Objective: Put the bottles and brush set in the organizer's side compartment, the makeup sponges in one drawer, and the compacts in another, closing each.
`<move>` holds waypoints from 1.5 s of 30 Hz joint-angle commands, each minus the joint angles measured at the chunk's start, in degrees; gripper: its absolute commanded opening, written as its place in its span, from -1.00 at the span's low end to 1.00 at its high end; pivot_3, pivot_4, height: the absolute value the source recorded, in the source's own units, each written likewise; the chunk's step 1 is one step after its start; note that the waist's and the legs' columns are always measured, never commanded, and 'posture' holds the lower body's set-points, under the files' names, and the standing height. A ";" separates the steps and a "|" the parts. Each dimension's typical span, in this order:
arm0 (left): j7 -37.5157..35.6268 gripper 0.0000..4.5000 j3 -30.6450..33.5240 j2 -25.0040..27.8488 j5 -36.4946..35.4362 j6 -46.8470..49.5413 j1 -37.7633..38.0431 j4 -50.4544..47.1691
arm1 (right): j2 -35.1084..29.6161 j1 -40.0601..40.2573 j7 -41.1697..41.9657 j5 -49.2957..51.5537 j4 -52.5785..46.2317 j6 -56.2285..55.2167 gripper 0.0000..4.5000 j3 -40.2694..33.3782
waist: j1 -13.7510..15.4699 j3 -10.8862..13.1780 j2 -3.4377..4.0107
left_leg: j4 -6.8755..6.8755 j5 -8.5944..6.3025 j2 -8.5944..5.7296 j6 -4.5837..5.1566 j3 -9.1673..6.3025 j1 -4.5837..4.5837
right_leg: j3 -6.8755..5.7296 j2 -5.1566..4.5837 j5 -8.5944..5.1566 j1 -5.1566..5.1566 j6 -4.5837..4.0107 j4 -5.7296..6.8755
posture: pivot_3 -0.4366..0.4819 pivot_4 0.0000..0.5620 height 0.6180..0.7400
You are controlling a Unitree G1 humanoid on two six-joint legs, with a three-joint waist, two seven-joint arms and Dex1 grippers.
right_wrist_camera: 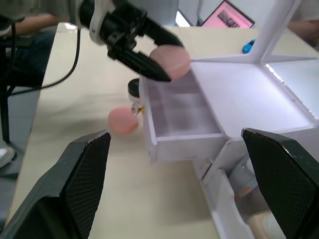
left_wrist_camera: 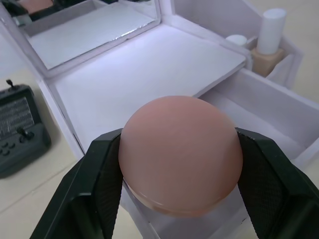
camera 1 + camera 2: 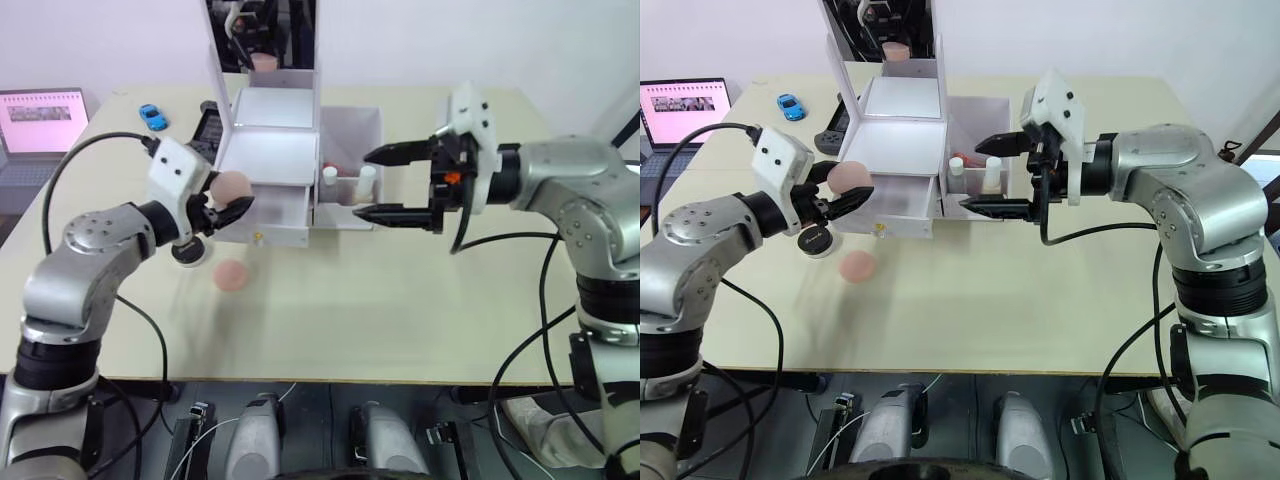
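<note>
One pink sponge is pinched flat between the left gripper's two fingers, held just above the corner of a pulled-out drawer of the organizer; a second sponge lies on the table just in front, and a compact sits on the table under that hand. The right gripper hangs with its fingers spread wide and nothing between them, in front of the side compartment, where white-capped bottles stand upright. To the left of the organizer lie a black controller and a blue toy car, with a laptop at the table's far left edge.
</note>
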 commanded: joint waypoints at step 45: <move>-24.05 0.98 44.96 4.85 0.45 -36.35 49.35 27.83 | -10.11 11.65 6.87 -19.11 43.63 -38.23 1.00 -6.84 | -0.68 -0.01 0.03 | -0.10 -0.02 0.03 -0.04 0.25 0.01 | 0.01 -0.13 -0.11 -0.34 -0.20 -0.13 | -0.05 -0.47 1.00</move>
